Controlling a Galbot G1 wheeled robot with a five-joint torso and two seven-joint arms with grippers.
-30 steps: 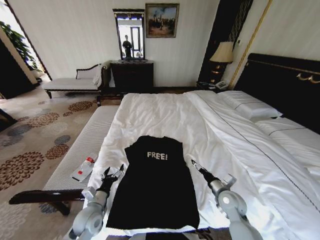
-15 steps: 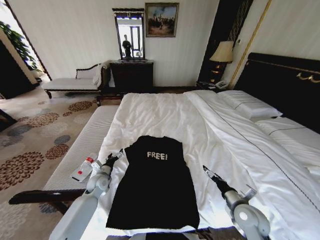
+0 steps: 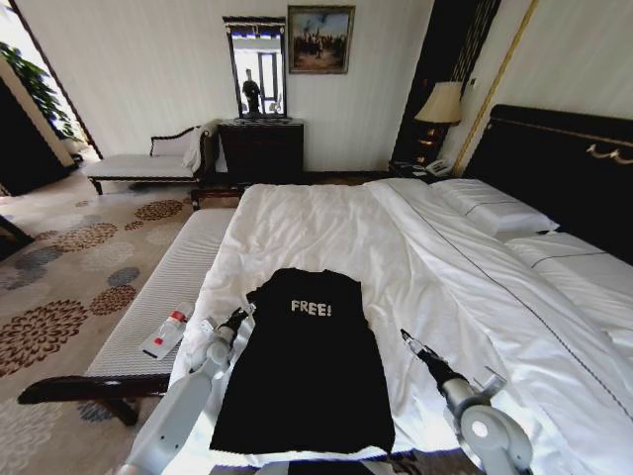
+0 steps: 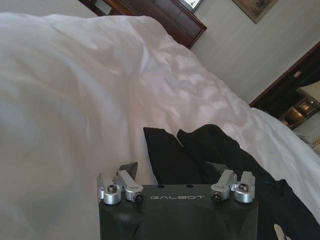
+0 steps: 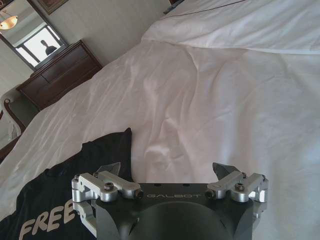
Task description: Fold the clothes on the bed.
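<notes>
Left tool: lower left of the head frame, at the left shoulder edge of the black T-shirt, close enough to be touching or just short of it. It has pushed up-frame and inward over the last second, from the shirt's mid-side to the shoulder. In the left wrist view the left tool has fingers spread wide, with the folded-in sleeve and shoulder cloth lying in the gap ahead. Nothing pinched yet.

Right tool: lower right of the head frame, over bare white duvet, apart from the shirt's right edge. It swung outward earlier and has barely moved in the last half second. Right wrist view: right tool fingers spread, empty, shirt shoulder and "FREE!" lettering off to one side.

T-shirt: flat, lower centre of the head frame, lettering up, sleeves already tucked in so it reads as a narrow rectangle, collar toward the far end of the bed.

Judgement: the left arm is lining up a grip on the shoulder corner; the right looks not yet positioned for its matching corner. The lengthwise fold is still to do.
</notes>
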